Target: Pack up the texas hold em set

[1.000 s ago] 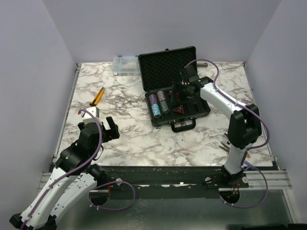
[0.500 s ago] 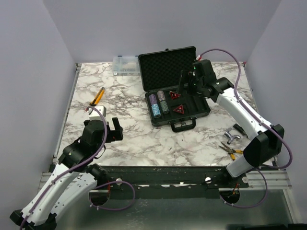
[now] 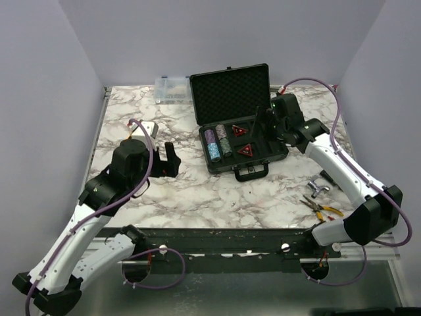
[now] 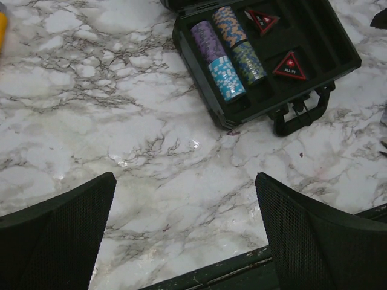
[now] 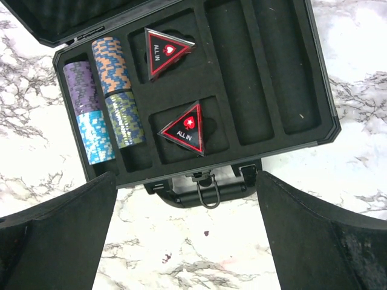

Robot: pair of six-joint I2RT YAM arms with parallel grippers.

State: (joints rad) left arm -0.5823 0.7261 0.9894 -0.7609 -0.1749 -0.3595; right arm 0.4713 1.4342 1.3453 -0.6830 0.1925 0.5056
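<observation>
Case (image 3: pixel 275 149) sits on the marble table (image 3: pixel 197 194), R of ctr toward the far side, slightly skewed, w/ handle (image 5: pixel 205 194) facing the near edge. Lid (image 3: pixel 230 92) is open and leans back, foam lining exposed. Tray contents are as follows. Leftmost slot holds the purple chip stack (image 5: pixel 81 87) at the far end and the light-blue chip stack (image 5: pixel 95 138) at the near end, both lying on their sides and end to end. The next slot holds the orange-blue chip stack (image 5: pixel 112 59) at the far end and the dark green chip stack (image 5: pixel 125 119) at the near end, laid the same way. The third column has two recesses, one red-black triangle (image 5: pixel 166 51) in the far one and a second triangle (image 5: pixel 184 130) in the near one. Both are marked "ALL IN". The long slots on the R side hold nothing. R gripper (image 5: pixel 186 176) hangs above the tray, jaws wide apart, nothing between them, no contact w/ case or contents. L gripper (image 4: pixel 184 180) is over bare table to the L of the case, near but apart from it. Its jaws are also wide apart and it holds nothing. Other items: clear plastic box (image 3: pixel 171 89) at the far edge, just L of the lid, and pliers (image 3: pixel 322 209) near the R arm base, well apart from the case.
</observation>
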